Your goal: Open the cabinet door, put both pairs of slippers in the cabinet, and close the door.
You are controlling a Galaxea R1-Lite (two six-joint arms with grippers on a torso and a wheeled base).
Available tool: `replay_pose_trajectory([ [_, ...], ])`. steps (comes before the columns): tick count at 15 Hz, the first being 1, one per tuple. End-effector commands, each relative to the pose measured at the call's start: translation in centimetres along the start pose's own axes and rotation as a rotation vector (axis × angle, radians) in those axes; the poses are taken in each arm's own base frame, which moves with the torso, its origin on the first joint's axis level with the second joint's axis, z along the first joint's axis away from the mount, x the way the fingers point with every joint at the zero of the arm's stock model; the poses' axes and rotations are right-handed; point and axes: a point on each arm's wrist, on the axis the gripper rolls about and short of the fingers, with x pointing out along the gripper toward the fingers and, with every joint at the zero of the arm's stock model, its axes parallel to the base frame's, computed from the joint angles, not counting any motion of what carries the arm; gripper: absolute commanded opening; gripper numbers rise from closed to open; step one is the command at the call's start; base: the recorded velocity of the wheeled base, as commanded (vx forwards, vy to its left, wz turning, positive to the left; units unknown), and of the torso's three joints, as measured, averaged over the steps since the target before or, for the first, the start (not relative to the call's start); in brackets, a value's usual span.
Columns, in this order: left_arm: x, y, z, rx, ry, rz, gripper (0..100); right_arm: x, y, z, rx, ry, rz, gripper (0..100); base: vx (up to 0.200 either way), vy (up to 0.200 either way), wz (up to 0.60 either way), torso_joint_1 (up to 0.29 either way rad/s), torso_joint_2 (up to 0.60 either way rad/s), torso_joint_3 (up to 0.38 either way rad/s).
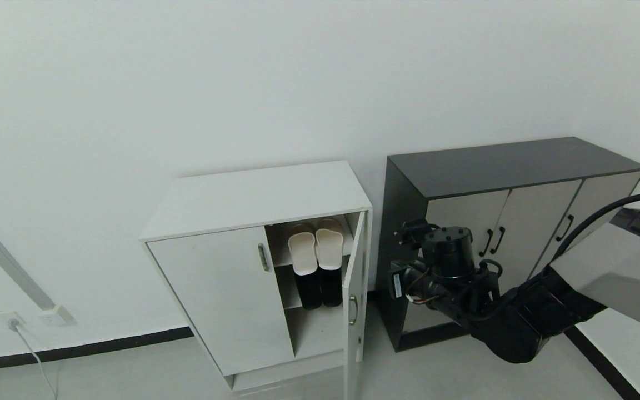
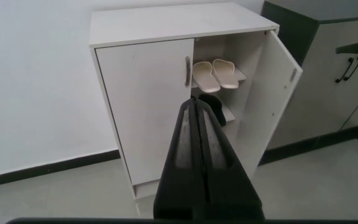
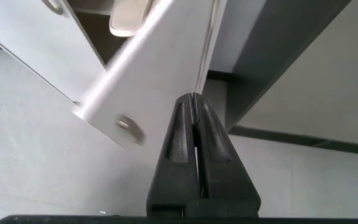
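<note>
Faces a white cabinet set against the wall, at 7 o'clock in the head view. Has its left door shut and its right door swung wide open, edge toward the camera.

Holds both pairs inside, in the right-hand half. Carries a pair of white slippers on the upper shelf, side by side and touching. Carries a pair of black slippers at 6 o'clock of the white pair, on the middle shelf, also close together. Hides part of the black pair behind the left end effector in the left wrist view.

Shows that left end effector with fingers pressed together, gripping nothing, pointed at the cabinet front from well apart, above the floor.

Shows the right end effector with fingers likewise together and gripping nothing, tip just beside the outer face of the open door, near its free edge; cannot tell about contact. Places the right arm at 3 o'clock of that door, between it and a dark cabinet with pale doors, all shut.

Includes a wall socket with a cable plugged in, low on the wall at 9 o'clock of the white cabinet.
</note>
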Motion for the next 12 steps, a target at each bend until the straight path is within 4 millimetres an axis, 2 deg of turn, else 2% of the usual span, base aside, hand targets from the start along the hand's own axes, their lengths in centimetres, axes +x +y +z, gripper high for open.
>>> replay_pose_trajectory([
  [1, 0.01, 0.0, 0.0, -0.001, 0.001, 0.001, 0, -0.21, 0.03, 0.15, 0.0, -0.006, 0.003, 0, 0.0, 0.0, 0.0, 0.0, 0.0, 0.0],
  [7, 0.01, 0.0, 0.0, 0.001, 0.001, 0.001, 0, -0.52, 0.3, -0.27, -0.001, -0.005, 0.042, 0, 0.0, 0.0, 0.6, 0.006, 0.0, -0.002],
  [12, 0.01, 0.0, 0.0, 0.001, 0.001, 0.001, 0, -0.6, 0.23, -0.48, -0.002, -0.011, 0.052, 0, 0.0, 0.0, 0.0, 0.0, 0.0, 0.0],
])
